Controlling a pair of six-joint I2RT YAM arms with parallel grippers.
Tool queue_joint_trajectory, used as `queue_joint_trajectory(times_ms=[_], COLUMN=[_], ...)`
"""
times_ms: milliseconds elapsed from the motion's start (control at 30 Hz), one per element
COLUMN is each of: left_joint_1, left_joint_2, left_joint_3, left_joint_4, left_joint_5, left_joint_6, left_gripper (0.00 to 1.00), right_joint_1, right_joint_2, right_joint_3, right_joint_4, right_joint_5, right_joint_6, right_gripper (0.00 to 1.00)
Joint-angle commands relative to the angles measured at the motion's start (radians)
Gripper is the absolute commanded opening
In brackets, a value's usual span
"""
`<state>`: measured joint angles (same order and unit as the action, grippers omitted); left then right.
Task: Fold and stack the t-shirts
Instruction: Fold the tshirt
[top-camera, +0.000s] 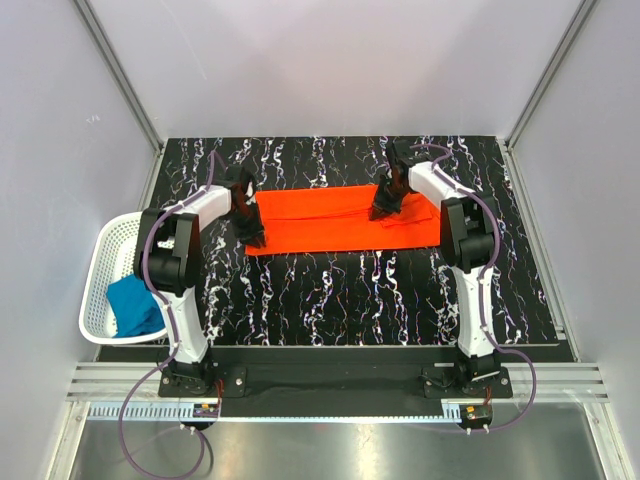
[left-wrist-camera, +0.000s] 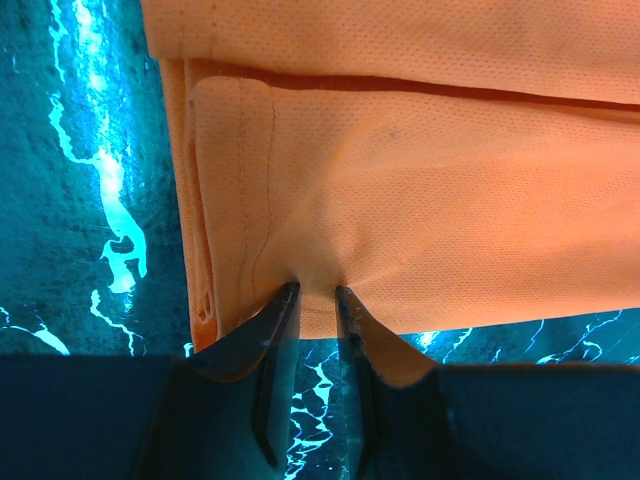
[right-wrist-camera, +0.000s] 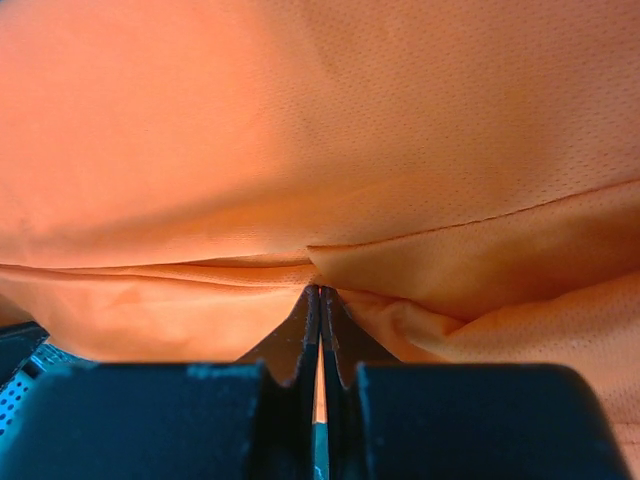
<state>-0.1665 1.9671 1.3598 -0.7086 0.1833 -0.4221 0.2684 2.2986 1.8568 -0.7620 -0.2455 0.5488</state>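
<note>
Outermost, pale panelled walls (top-camera: 330, 60) enclosed the black white-veined marbled tabletop (top-camera: 330, 290). Between the pincers stretched the bright orange-red cloth t-shirt (top-camera: 320, 225), folded into a band. Left of the left gripper (left-wrist-camera: 317, 292), a white plastic mesh basket (top-camera: 100, 270) held the teal blue t-shirt (top-camera: 135, 305). Only the right gripper (right-wrist-camera: 320, 290) clamped orange cloth.

Count of items on the bench follows.

T-shirts: two. One orange-red t-shirt (top-camera: 330, 225) is on the far half of the table (top-camera: 350, 290). One teal blue t-shirt (top-camera: 135, 305) is in the basket (top-camera: 103, 250) at the near left.

Baskets: one, white mesh.

Arms: two, the left arm (top-camera: 175, 260) and the right arm (top-camera: 465, 240).

Grippers: two, the left gripper (top-camera: 255, 238) and the right gripper (top-camera: 383, 212).

Tables: one.
</note>
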Motion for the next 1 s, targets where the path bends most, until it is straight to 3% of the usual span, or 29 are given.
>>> queue_joint_trajectory(times_ms=[0, 100, 200, 467, 800, 967], left_joint_1=[0.004, 0.002, 0.002, 0.005, -0.045, -0.106], left_joint_2=[-0.023, -0.057, -0.076, -0.001, -0.085, -0.198], left_joint_3=[0.009, 0.025, 0.042, 0.044, -0.217, -0.367], left_joint_4=[0.005, -0.002, -0.008, -0.017, 0.011, 0.054], left_joint_5=[0.010, 0.001, -0.022, -0.061, 0.001, 0.083], left_joint_6=[0.014, 0.014, 0.025, 0.036, -0.004, -0.059], left_gripper=[0.27, 0.28, 0.31, 0.31, 0.29, 0.29], right_joint_1=[0.003, 0.003, 0.003, -0.029, -0.155, -0.216], right_joint_2=[0.001, -0.047, -0.116, -0.316, -0.499, -0.531], right_joint_3=[0.035, 0.032, 0.035, -0.013, -0.292, -0.364], right_joint_4=[-0.016, -0.036, -0.068, -0.157, -0.137, -0.123], right_joint_5=[0.000, 0.009, 0.014, 0.048, 0.087, 0.124], right_joint_6=[-0.021, -0.036, -0.053, -0.105, -0.059, -0.029], right_gripper=[0.05, 0.13, 0.33, 0.64, 0.75, 0.79])
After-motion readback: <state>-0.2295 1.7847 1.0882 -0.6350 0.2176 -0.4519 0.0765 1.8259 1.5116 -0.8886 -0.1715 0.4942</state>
